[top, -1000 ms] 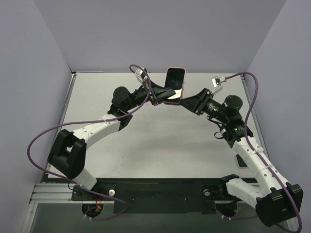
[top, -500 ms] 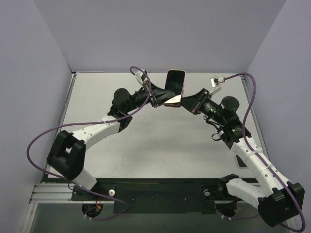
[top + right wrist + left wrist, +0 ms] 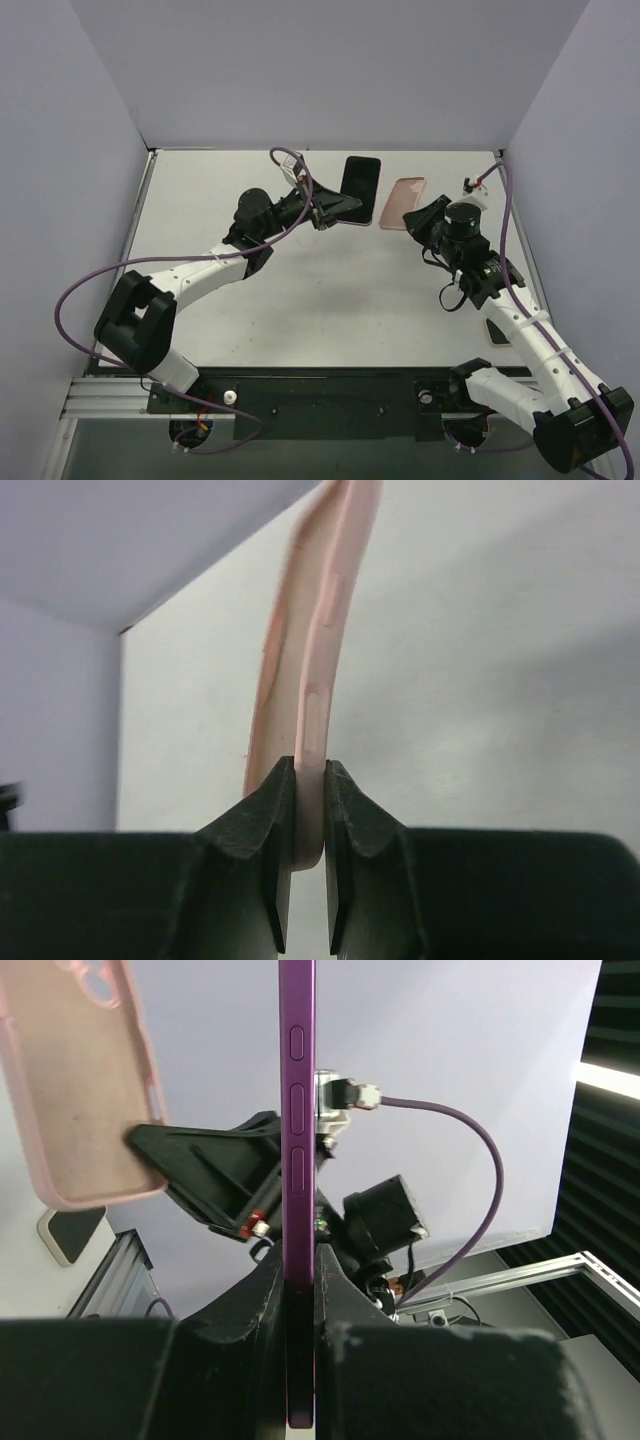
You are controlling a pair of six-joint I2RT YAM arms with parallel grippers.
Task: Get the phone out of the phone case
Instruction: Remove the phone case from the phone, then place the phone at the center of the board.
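The purple phone (image 3: 358, 188) with its dark screen is out of the case and held above the far middle of the table by my left gripper (image 3: 331, 209), which is shut on its lower edge. In the left wrist view the phone (image 3: 298, 1140) shows edge-on between the fingers. The pink case (image 3: 404, 202) is empty and apart from the phone, just to its right. My right gripper (image 3: 422, 219) is shut on the case's end; the right wrist view shows the case (image 3: 314, 670) edge-on, clamped in the jaws. The case also shows at the upper left of the left wrist view (image 3: 85, 1080).
A second phone-like object (image 3: 497, 332) lies at the table's right edge beside my right arm. Purple cables loop from both wrists. The walls close the table at the back and the sides.
The phone and case were together between both grippers. My right gripper has pulled the pink case away to the right, and the phone now stays bare in my left gripper.
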